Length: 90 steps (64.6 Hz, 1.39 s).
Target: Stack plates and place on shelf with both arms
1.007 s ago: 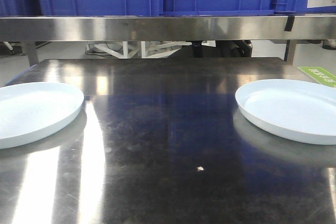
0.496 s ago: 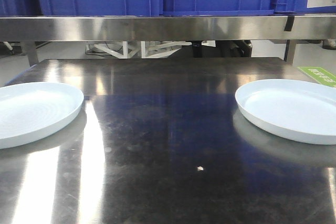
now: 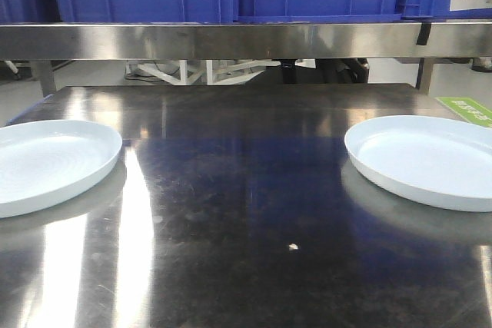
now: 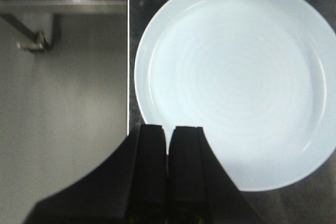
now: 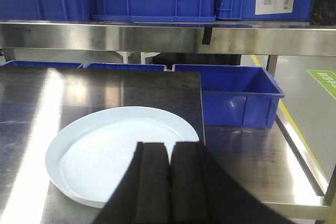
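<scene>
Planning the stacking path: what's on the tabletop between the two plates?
Front view: bare steel tabletop between left plate and right plate; only a tiny pale speck, nearer the camera.

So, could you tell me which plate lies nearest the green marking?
The plate on the right, with the green marking just beyond its rim; the other plate lies far left.
</scene>
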### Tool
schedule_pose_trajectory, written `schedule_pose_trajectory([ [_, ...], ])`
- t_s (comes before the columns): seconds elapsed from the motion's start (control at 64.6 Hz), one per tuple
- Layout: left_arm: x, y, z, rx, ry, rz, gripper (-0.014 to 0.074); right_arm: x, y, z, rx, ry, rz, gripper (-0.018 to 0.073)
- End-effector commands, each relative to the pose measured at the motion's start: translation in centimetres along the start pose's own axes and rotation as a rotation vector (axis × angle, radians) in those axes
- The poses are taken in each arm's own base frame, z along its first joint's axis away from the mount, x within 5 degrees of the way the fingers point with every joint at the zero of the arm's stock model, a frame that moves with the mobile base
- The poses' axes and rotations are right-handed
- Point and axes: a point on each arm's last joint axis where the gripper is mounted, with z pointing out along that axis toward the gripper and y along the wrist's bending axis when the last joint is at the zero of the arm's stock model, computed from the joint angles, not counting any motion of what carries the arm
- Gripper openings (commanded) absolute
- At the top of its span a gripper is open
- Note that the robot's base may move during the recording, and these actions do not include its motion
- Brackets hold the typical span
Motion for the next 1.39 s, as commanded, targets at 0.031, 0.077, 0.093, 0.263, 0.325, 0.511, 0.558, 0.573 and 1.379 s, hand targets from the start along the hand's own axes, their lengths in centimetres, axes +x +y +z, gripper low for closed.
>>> schedule_pose_trajectory([
  [0.031,-2.5,0.7,0.7,0.015,0.008,-0.083,0.0085,-0.9,0.0,-0.2,0.0,-0.102,-0.018,0.0047],
  [0.077,-3.0,1.2,1.4,0.012,0.049,-0.103,0.0085,-0.8,0.0,-0.2,0.0,-0.1,-0.018,0.0047],
  [0.093,-3.0,1.2,1.5,0.011,0.06,-0.105,0.0085,-0.8,0.0,-0.2,0.0,-0.1,-0.018,0.0047],
  [0.263,-4.6,2.5,3.6,0.003,0.167,-0.097,0.0085,-0.8,0.0,-0.2,0.0,-0.1,-0.018,0.0047],
  [0.325,-5.1,2.6,4.3,0.008,0.184,-0.068,0.0085,-0.8,0.0,-0.2,0.0,-0.1,-0.018,0.0047],
  [0.511,-6.5,2.9,6.1,0.018,0.239,-0.049,0.0104,-0.8,0.0,-0.2,0.0,-0.1,-0.018,0.0047],
  [0.558,-6.9,3.0,6.5,0.019,0.244,-0.049,0.0133,-0.8,0.0,-0.2,0.0,-0.1,-0.018,0.0047],
  [0.573,-7.0,3.0,6.6,0.02,0.244,-0.051,0.0144,-0.8,0.0,-0.2,0.0,-0.1,-0.018,0.0047],
  [1.379,-6.7,3.2,10.0,0.039,0.33,-0.04,0.0456,-0.8,0.0,-0.2,0.0,-0.1,-0.018,0.0047],
])
